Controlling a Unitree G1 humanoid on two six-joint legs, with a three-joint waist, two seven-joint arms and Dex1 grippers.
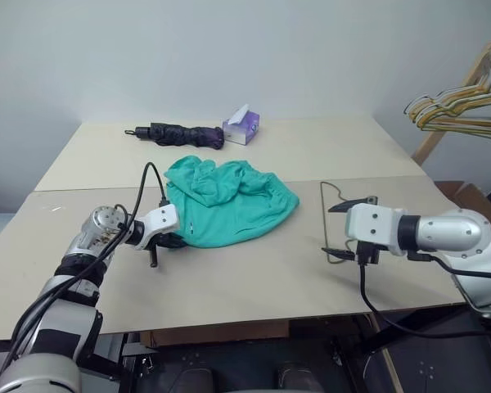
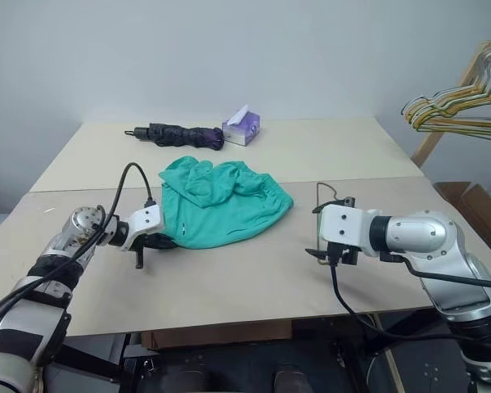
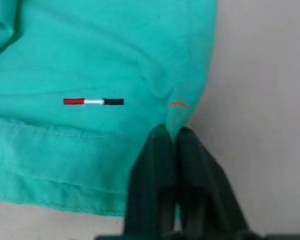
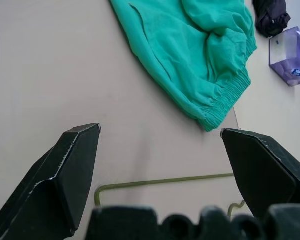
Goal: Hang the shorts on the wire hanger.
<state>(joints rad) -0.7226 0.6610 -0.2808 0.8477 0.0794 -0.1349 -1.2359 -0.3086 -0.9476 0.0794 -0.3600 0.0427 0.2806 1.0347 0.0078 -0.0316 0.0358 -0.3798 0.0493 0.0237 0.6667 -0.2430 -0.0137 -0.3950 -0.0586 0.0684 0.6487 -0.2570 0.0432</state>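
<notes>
1. Shorts (image 1: pixel 229 202) lie crumpled mid-table, left of the hanger (image 1: pixel 334 221).
2. Left gripper (image 3: pixel 171 134) is pinched tight on the shorts' near-left hem.
3. Right gripper (image 4: pixel 160 150) hovers over the hanger, fingers wide apart, holding nothing.

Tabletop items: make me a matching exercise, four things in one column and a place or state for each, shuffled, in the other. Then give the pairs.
Things:
1. shorts
2. wire hanger
3. folded umbrella
4. tissue box

Places or states:
A. purple, on the far board beside the umbrella
B. lying flat under the open right gripper
C. black, on the far board
D. edge pinched in the shut left gripper

Pairs: 1-D, 2-B, 3-C, 4-A
</notes>
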